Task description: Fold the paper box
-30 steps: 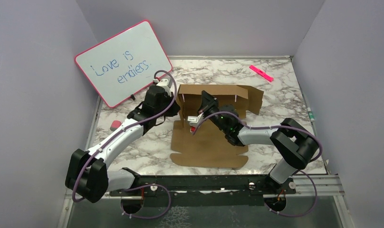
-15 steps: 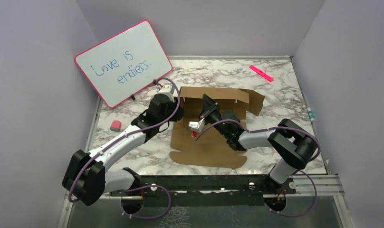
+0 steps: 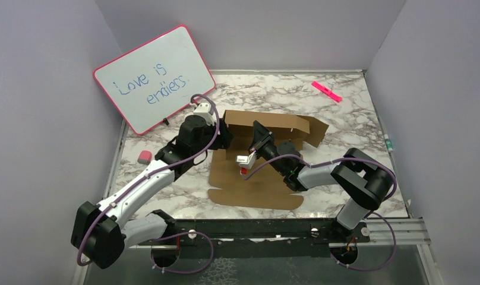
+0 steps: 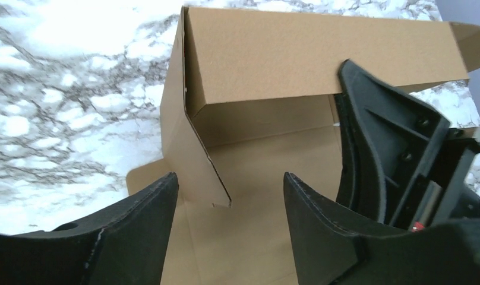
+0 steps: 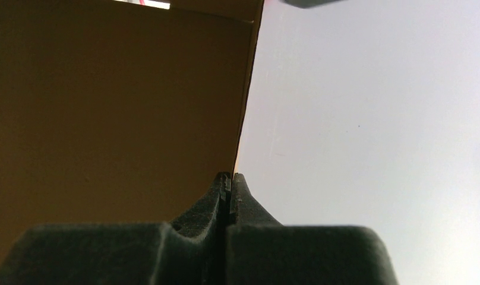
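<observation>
The paper box (image 3: 258, 185) is brown cardboard lying mid-table, its base flat, its back wall (image 3: 267, 122) standing and leaning over the base. In the left wrist view the left side flap (image 4: 187, 160) stands upright. My left gripper (image 3: 221, 138) sits at the box's left back corner. It is open, with the lower end of that flap between its fingers (image 4: 230, 178) and neither pad touching it. My right gripper (image 3: 258, 132) reaches in from the right and is shut on the back wall's edge (image 5: 230, 176). The cardboard panel (image 5: 107, 107) fills the left of that view.
A pink-framed whiteboard (image 3: 154, 77) leans at the back left. A pink eraser (image 3: 144, 157) lies by the left arm, and a pink marker (image 3: 327, 91) at the back right. Grey walls enclose the marble table (image 3: 356, 127). The right arm's black wrist (image 4: 398, 154) crowds the left gripper.
My left gripper has opened and let go of the box's left side flap. The left arm shifted slightly and the box slid a little left. The right gripper stayed shut.
</observation>
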